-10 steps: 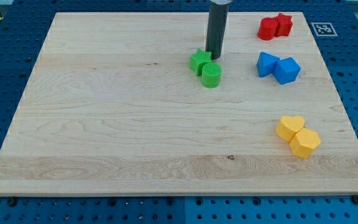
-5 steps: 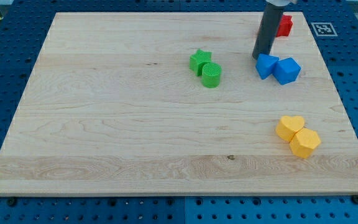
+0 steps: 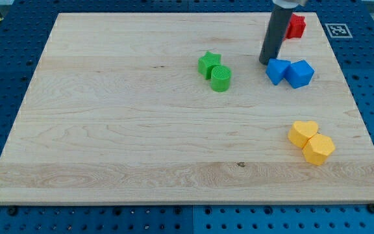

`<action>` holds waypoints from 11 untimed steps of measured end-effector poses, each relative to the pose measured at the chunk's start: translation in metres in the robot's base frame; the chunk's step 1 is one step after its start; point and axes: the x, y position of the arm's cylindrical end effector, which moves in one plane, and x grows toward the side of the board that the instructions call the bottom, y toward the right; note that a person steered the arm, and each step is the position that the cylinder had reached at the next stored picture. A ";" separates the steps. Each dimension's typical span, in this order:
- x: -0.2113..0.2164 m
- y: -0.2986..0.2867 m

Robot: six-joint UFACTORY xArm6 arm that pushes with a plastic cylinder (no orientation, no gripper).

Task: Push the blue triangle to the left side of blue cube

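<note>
The blue triangle lies at the view's right on the wooden board, touching the left side of the blue cube. My tip stands just above and to the left of the blue triangle, close to its upper left corner. The rod rises from there towards the view's top and hides part of the red blocks.
A green star and a green cylinder sit together left of my tip. A red block shows at the top right, partly behind the rod. A yellow heart and a yellow hexagon lie at the lower right.
My tip moved from beside the green star rightward to the blue triangle, then shifted slightly left. The blue triangle and cube have barely moved.
</note>
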 end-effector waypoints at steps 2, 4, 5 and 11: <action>0.007 -0.007; 0.028 -0.007; 0.032 -0.007; 0.038 -0.002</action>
